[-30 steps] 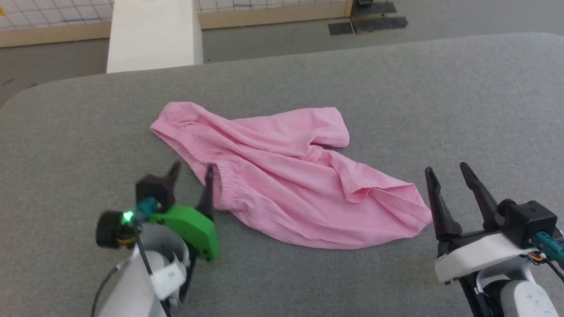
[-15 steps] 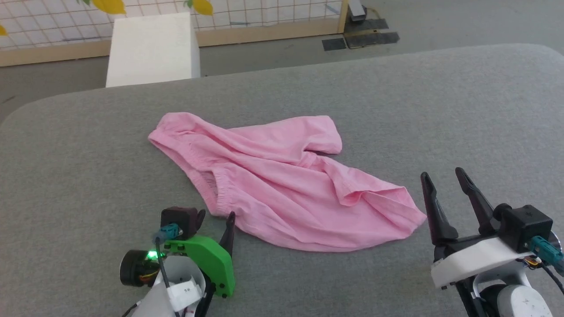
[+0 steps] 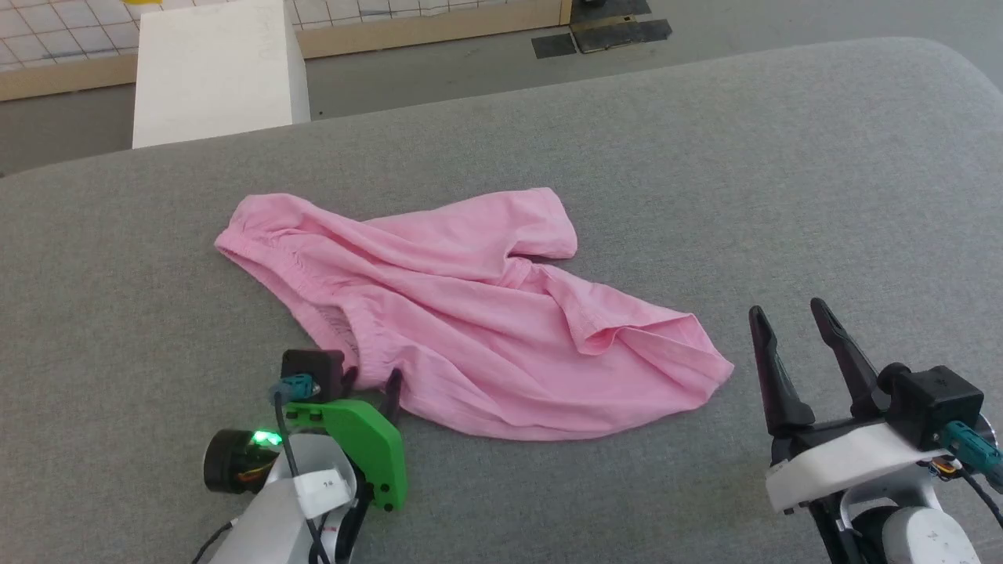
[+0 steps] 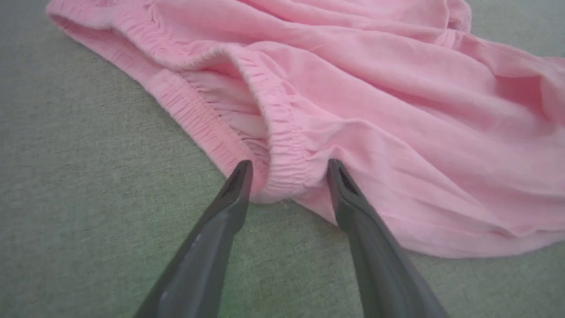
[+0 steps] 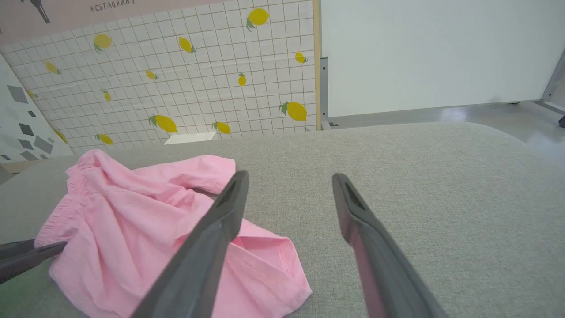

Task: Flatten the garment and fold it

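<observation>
On the grey table [image 3: 744, 157] the garment [image 3: 470, 329] lies crumpled near the middle, with its waistband [image 4: 282, 132] toward the robot's left. The left gripper [image 4: 289, 167] is down at that edge, its 2 fingers apart and straddling a bunched end of the waistband, tips touching cloth but not clamped. The right gripper [image 3: 787, 307] hovers just beside the hem, wide open, holding nothing.
</observation>
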